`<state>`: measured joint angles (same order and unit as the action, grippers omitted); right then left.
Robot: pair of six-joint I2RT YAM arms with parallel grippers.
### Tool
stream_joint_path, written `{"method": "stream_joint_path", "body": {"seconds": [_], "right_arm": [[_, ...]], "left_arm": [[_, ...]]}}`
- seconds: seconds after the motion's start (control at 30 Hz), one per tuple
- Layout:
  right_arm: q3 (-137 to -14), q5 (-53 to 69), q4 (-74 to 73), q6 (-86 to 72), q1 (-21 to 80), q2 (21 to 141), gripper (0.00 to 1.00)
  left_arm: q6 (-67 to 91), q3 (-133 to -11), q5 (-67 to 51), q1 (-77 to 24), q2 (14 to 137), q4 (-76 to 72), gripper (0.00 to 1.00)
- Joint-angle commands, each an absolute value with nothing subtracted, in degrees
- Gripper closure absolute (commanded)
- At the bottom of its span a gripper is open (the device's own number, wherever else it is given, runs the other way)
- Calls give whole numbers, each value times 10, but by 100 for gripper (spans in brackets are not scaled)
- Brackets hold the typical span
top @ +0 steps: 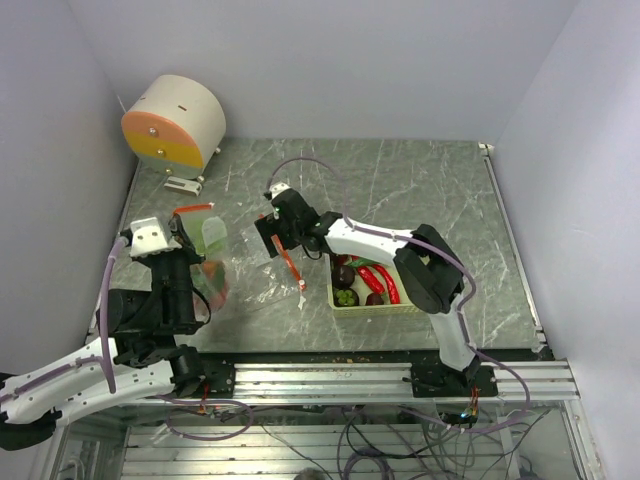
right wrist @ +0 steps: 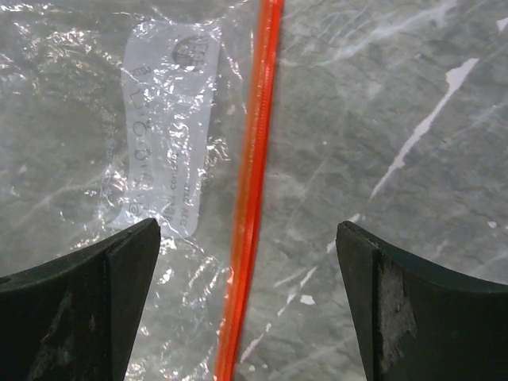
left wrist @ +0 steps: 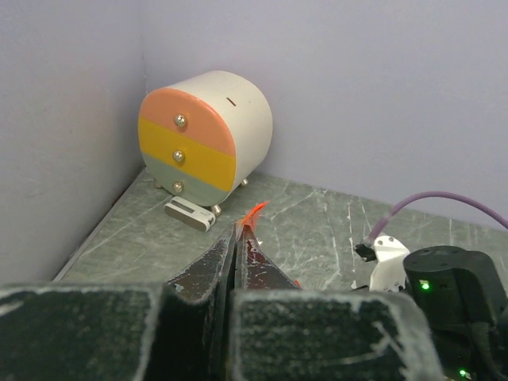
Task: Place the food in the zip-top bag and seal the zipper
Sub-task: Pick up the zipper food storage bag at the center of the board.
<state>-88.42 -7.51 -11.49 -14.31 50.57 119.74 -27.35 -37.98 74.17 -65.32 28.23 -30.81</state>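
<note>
Our left fingers [left wrist: 208, 266] were pinched fully together on the tip of one zipper [left wrist: 253, 212], holding that corner of its zip-top bag [top: 245, 270], apparently raised above the worktop [top: 430, 190] at the left. Our right fingers [right wrist: 79, 317] stood wide apart and gripped nothing, with the other bag's orange-red strip running untouched between them. The food [top: 372, 280] seemed to lie in the basket [top: 375, 311], just right of that other bag.

We judged two risks. Closing the right fingers there could clamp both lips and shut the mouth before filling. The thin pinch on slick plastic could also slip.

We counted two bags, two zippers, one basket, two red chilies, at least two dark purple pieces and one bunch of green grapes. We could not identify the blurred colours near the left arm.
</note>
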Motion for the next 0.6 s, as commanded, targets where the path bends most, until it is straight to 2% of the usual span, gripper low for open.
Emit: {"method": "stream_joint_path", "body": {"seconds": [0.0, 0.17, 0.4, 0.57], "right_arm": [[-924, -80, -144, -145, 516, 1227, 9], [-946, -51, -159, -150, 518, 1260, 14], [-952, -78, -166, -158, 526, 1283, 17], [-943, -77, -157, -165, 527, 1292, 33]], "left_arm": [[-263, -397, 731, -651, 272, -292, 93], [-241, -403, 728, -651, 258, -261, 93], [-223, -404, 724, -651, 239, -236, 93], [-218, -409, 726, -652, 230, -220, 93]]}}
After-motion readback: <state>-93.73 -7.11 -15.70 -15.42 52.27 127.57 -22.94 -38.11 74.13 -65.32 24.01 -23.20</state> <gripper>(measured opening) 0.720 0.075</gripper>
